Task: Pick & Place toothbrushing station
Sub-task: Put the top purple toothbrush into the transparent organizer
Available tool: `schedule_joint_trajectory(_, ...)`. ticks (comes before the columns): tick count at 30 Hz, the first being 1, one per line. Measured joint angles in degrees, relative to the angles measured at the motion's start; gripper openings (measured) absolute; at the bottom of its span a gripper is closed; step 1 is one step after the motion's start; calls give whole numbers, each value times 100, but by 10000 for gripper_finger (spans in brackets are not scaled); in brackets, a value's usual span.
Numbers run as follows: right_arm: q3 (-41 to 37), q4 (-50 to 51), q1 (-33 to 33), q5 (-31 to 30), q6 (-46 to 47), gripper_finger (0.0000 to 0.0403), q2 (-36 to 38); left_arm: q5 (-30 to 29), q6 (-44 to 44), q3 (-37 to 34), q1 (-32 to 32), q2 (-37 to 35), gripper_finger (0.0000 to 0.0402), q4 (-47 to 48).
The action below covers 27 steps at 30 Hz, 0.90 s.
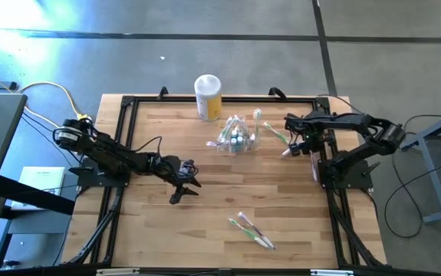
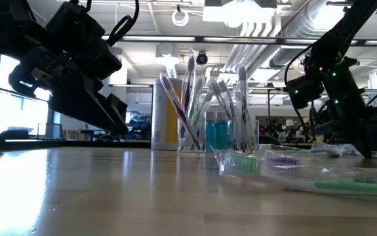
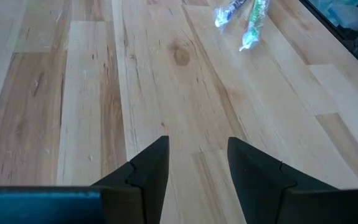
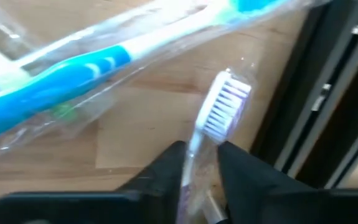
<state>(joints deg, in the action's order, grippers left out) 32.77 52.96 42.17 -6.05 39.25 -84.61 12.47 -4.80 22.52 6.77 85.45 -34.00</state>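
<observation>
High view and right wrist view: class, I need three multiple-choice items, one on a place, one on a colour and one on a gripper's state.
1. Where does the yellow canister stand?
A. At the table's near edge
B. By the table's far edge, beyond the clear holder
C. Inside the holder

2. What colour is the canister's lid?
A. White
B. Red
C. Black

3. What is the right gripper doing?
A. Hanging open over bare wood
B. Gripping the canister
C. Closing on a wrapped toothbrush

Answers: 1 B, as the high view shows the canister next to the far frame rail. 2 A, as the cap looks white from above. 3 C, as the right wrist view shows the brush's handle between both fingers. The left gripper waits open over the table.
</observation>
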Motion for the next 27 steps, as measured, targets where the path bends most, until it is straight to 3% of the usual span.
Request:
schedule_joint_trajectory(3,0,-54,-2,61,-174,30,-5,0,0,0,2,0,159,0)
schedule_joint_trajectory(5,0,-52,-8,25,-237,14,-5,-1,-2,0,0,0,159,-10)
schedule_joint_trajectory(11,55,19,-210,37,-195,8,78,-1,-26,0,2,0,159,-142)
schedule_joint_trajectory(18,458,462,-970,306,-35,5,722,2,-26,2,2,-2,159,-503)
schedule_joint_trajectory(27,827,-75,-2798,959,776,5,1800,3,-61,2,2,-4,159,-911)
